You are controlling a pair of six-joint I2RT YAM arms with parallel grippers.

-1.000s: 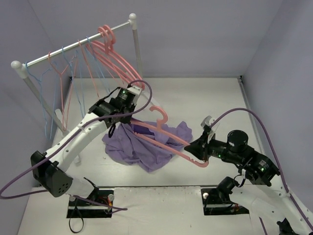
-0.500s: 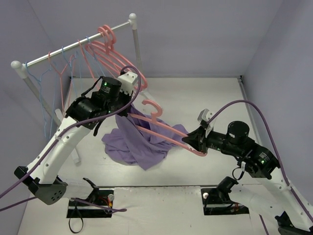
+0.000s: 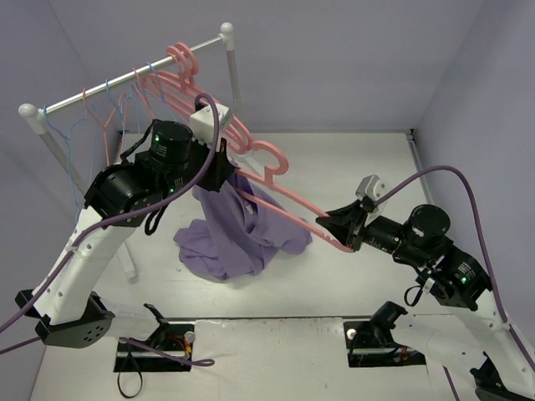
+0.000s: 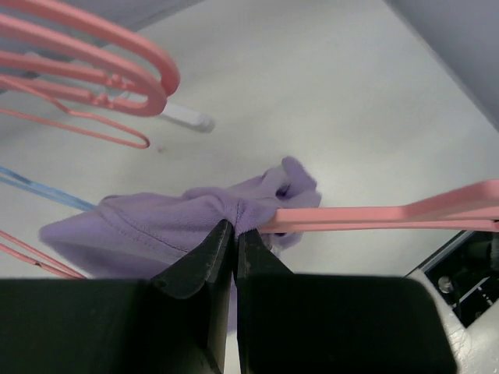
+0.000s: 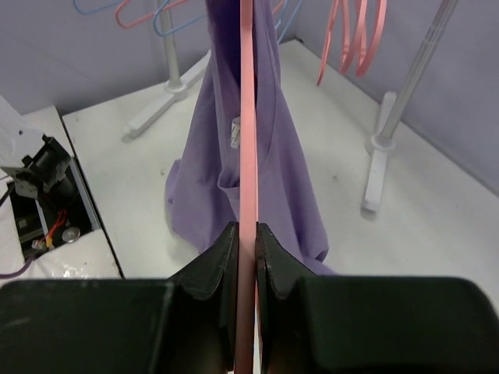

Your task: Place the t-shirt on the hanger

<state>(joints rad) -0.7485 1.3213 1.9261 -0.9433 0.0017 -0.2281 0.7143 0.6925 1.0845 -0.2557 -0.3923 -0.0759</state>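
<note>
Purple t-shirt [image 3: 234,238] pinched in left claw [image 4: 235,234], right claw [image 5: 246,234] gripping the hanger [image 5: 247,117]; I'm aiming to slide cloth along its arm slowly.

Bright, even, diffuse light; shadows soft and faint; wrist views slightly blurred close up.

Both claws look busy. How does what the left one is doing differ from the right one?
The left gripper pinches a fold of the purple t-shirt; the right gripper clamps one end of the pink hanger. The left gripper is beside the clothes rail, the t-shirt draping from it; the right gripper is further from the rail. Both are shut, and the hanger reaches from the right one into the t-shirt.
</note>
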